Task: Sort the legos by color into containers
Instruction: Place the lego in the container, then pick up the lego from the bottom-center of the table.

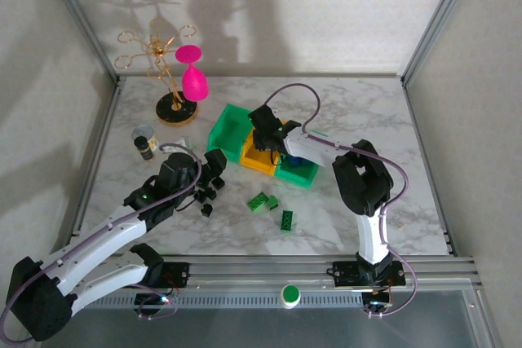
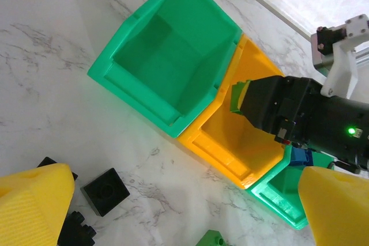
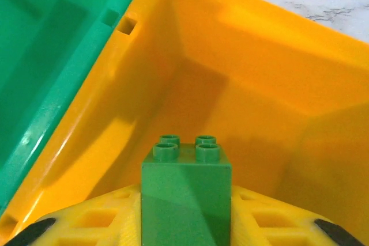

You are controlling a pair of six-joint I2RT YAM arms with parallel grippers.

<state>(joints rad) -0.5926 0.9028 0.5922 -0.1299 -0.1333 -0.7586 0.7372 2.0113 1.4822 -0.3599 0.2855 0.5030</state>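
Note:
Three joined containers run diagonally: a green bin (image 1: 227, 129), a yellow-orange bin (image 1: 259, 158) and a second green bin (image 1: 298, 174). My right gripper (image 1: 266, 131) hangs over the yellow-orange bin (image 3: 242, 79), shut on a green lego (image 3: 185, 191) with its studs pointing away. The left wrist view shows that brick (image 2: 237, 96) above the yellow-orange bin (image 2: 230, 142). A blue lego (image 2: 300, 157) lies in the near green bin (image 2: 279, 197). My left gripper (image 1: 215, 164) is open and empty, high over the table beside several black legos (image 2: 104, 191). Three green legos (image 1: 259, 200) lie loose in front.
A gold wire stand (image 1: 167, 71) with a pink glass (image 1: 193, 79) stands at the back left. A small dark-capped bottle (image 1: 145, 143) sits left of the bins. The far green bin (image 2: 173, 56) looks empty. Metal rails frame the table's sides.

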